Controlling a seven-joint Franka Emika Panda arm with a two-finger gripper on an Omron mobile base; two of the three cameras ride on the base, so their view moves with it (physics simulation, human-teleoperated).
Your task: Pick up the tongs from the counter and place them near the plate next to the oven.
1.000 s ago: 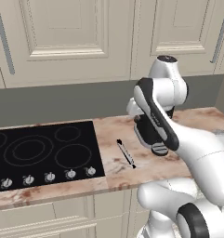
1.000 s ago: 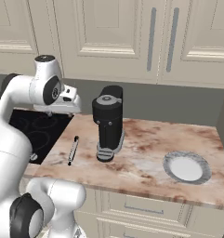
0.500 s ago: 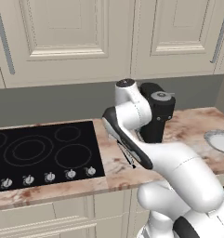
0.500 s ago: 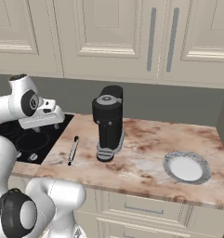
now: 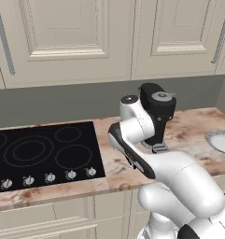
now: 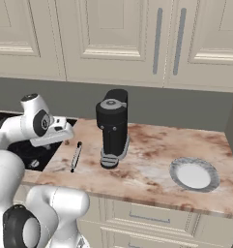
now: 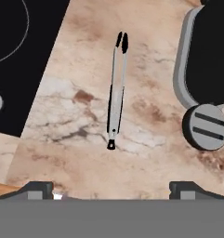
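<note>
Gripper: the gripper [image 7: 111,188] hangs above the counter [image 7: 146,116], jaws spread wide, grasping nothing.
Tongs: the tongs [image 7: 115,90] lie flat on the counter between the cooktop [image 7: 20,51] and the coffee machine [image 6: 113,127].
Plate: the plate [image 6: 194,175] sits beyond the coffee machine, well apart from the tongs.

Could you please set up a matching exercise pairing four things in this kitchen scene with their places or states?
Things:
1. tongs
2. plate
3. coffee machine
4. gripper

Descriptions:
A. standing upright on the counter between tongs and plate
B. open, holding nothing
C. lying flat beside the cooktop
D. far end of the counter, right of the coffee machine

Pairs: 1-C, 2-D, 3-A, 4-B
</note>
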